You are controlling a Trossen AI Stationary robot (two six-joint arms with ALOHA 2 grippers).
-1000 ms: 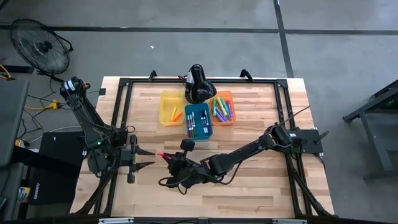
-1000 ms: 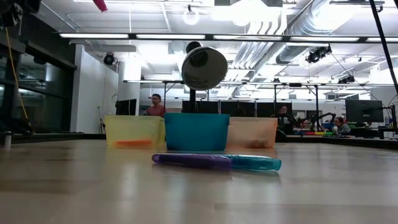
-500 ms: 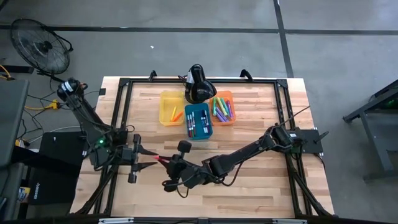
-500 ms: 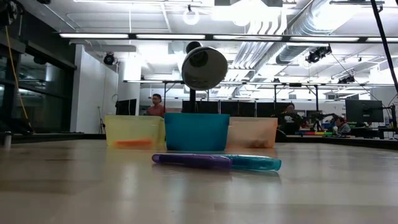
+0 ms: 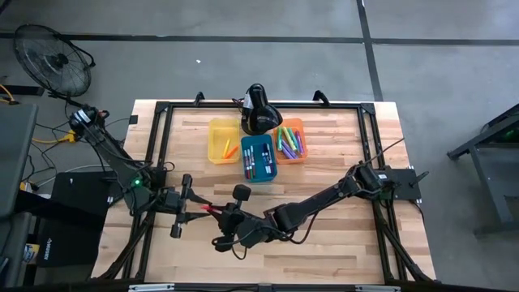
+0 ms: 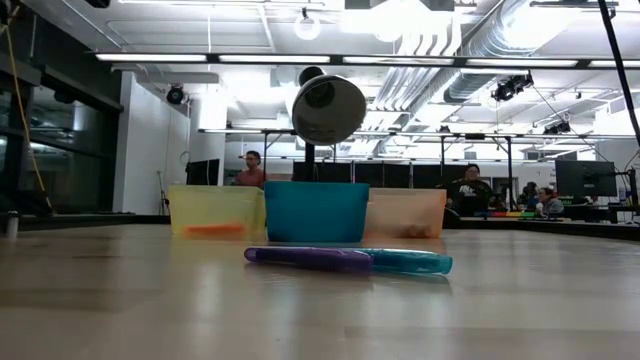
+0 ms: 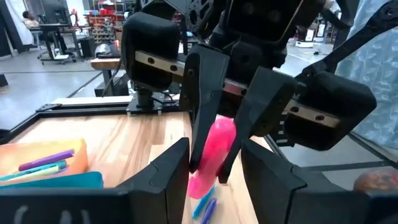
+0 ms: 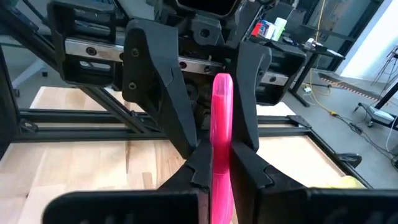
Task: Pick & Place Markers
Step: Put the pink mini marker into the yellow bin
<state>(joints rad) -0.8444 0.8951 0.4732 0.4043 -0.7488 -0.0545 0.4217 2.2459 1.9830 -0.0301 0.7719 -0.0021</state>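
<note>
pink plastic, one marker (image 8: 222, 140), is pinched in the closed fingers of the right gripper (image 5: 220, 211) above the near-left part of the table (image 5: 340, 243), well apart from the bins. the left gripper (image 5: 195, 207) faces it head-on with its fingers spread to either side of the marker's free end; whether they touch the barrel cannot be told. in the high view the marker's long axis runs roughly across the table, left to right, its free end pointing at the left arm and its held end buried in the right arm's grip. so the coming move looks like a handover along that axis: the left fingers (image 7: 165, 177) would need to close across the barrel, at right angles to its length, while the right ones let go. the left gripper is plainly the nearer to the free end. other markers lie in the yellow bin (image 5: 219, 128), blue bin (image 5: 258, 143) and orange bin (image 5: 298, 127) farther back, and a purple marker (image 6: 308, 257) and a teal marker (image 6: 415, 262) lie on the wood.
</note>
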